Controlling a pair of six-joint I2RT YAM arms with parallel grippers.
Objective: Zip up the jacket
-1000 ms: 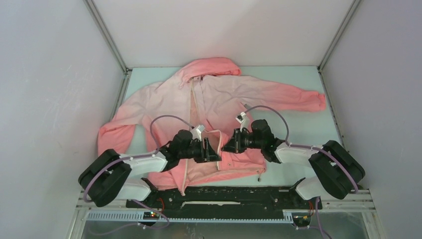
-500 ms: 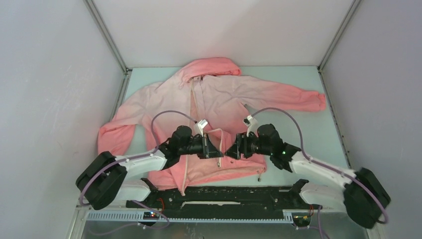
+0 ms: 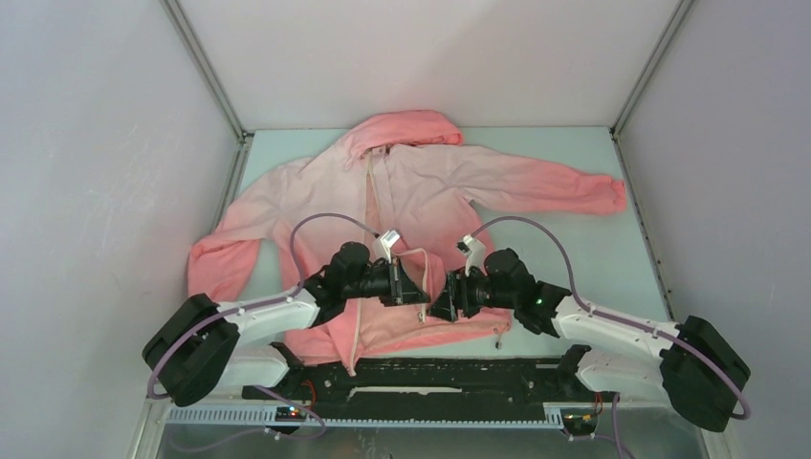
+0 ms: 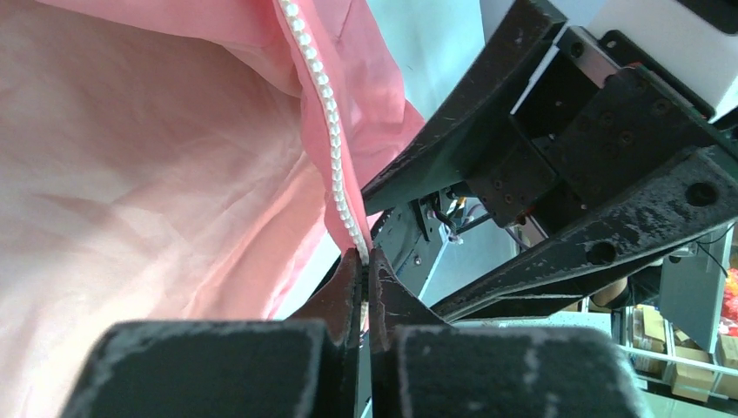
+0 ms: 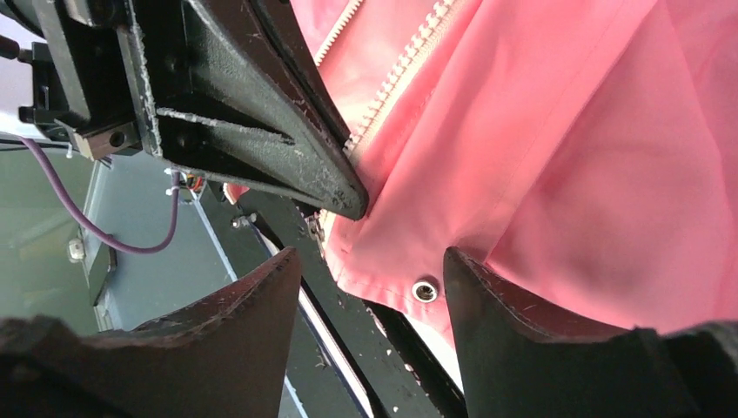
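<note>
Jacket: the jacket [image 3: 449, 182] lies spread front-up on the table [image 3: 593, 258], with the hood toward the far wall and 1 sleeve out to each side.
Hem: it sits at the near edge of the table, just beyond the 2 arm bases.
Colour: pale pink across the chest, deepening to coral at the hem, cuffs and hood.
Zipper: the zipper [image 4: 324, 113] shows as a row of whitish teeth, and near the hem the 2 front edges lie apart.
Left gripper: the left gripper [image 3: 416, 292] has its fingers pressed together on the toothed edge of the jacket, low on the front. In the left wrist view the teeth run straight down into the pinched fingertips.
Right gripper: the right gripper [image 5: 370, 257] has its 2 fingers spread apart and clasps nothing. It points at the left gripper's tip from just beside it.
Between the right fingers: the coral hem corner shows with a metal eyelet [image 5: 425, 290]. Whether either finger touches the cloth cannot be told.
Arms: both reach inward over the lower front of the jacket and meet near its middle.
Cable: a purple cable [image 3: 325, 222] loops above each wrist.
</note>
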